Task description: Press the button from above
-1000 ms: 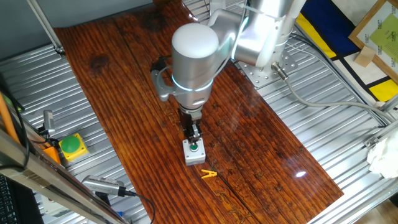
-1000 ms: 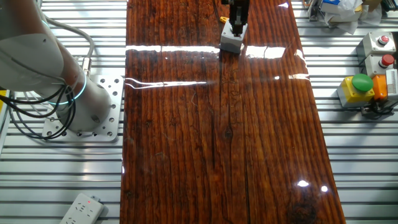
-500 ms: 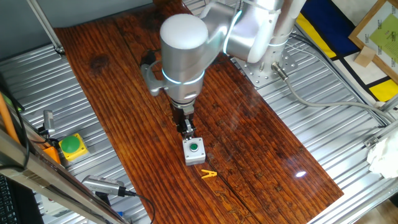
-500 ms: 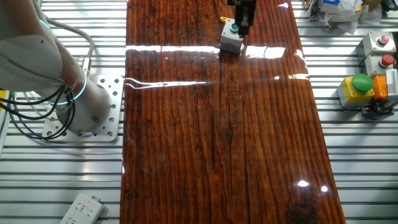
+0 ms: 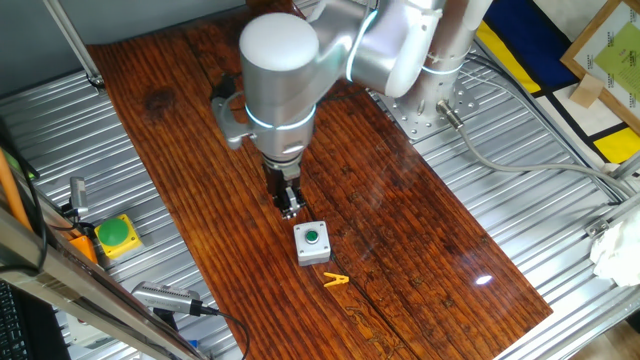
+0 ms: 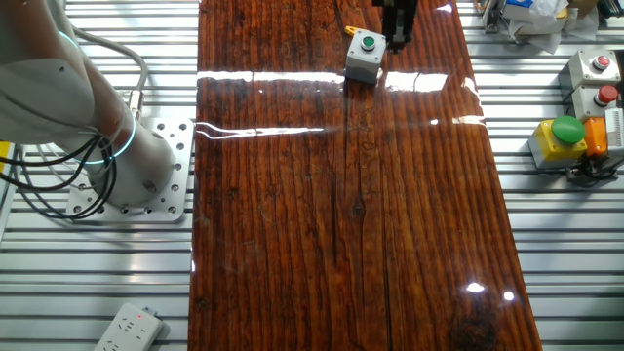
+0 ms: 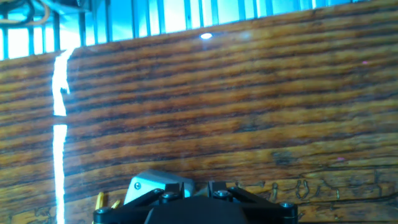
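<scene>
Judging the button (image 5: 312, 237): small rigid box, light, could skid on the glossy table (image 5: 420, 220); we press its green cap straight down. Hand (image 5: 289, 208) beside it, finger state unclear.

The dark reddish-brown wooden tabletop (image 5: 400, 210) has a strong ridged grain under a glossy varnish that throws bright glare streaks, and it lies on ribbed, dull-silver metal rails (image 6: 546, 244). The small round green button (image 5: 312, 237) looks like smooth plastic, set in a square light-grey box (image 5: 311, 246) with a matt finish. The robot arm's silver-grey casing (image 5: 280, 60) is smooth with a satin sheen.
</scene>
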Tool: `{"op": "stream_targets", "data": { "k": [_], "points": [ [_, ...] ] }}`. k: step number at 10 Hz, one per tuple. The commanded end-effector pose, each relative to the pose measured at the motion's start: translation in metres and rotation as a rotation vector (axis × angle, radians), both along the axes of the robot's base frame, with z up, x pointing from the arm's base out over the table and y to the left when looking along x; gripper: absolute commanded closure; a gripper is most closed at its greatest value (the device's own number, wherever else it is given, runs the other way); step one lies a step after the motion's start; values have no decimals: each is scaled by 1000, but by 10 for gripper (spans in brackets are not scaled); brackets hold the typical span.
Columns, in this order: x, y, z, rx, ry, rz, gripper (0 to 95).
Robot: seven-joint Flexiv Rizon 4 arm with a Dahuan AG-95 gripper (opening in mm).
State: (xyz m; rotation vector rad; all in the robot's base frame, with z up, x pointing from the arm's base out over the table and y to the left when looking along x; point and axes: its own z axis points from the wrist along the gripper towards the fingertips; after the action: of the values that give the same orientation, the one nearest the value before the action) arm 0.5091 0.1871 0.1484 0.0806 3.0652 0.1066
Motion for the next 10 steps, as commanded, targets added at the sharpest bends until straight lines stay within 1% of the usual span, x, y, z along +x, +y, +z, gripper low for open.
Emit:
{"op": "stream_targets", "data": {
  "k": [1, 2, 3, 4, 7, 9, 10],
  "points": [
    [3, -4, 4, -1, 1, 2, 760],
    [5, -7, 7, -1, 0, 3, 760],
    [6, -8, 8, -2, -2, 4, 950],
    [6, -10, 9, -5, -8, 16, 950],
    [3, -22, 13, -8, -11, 34, 950],
    [2, -25, 14, -7, -12, 40, 950],
    [-1, -26, 13, -6, -18, 40, 950]
  ]
}}
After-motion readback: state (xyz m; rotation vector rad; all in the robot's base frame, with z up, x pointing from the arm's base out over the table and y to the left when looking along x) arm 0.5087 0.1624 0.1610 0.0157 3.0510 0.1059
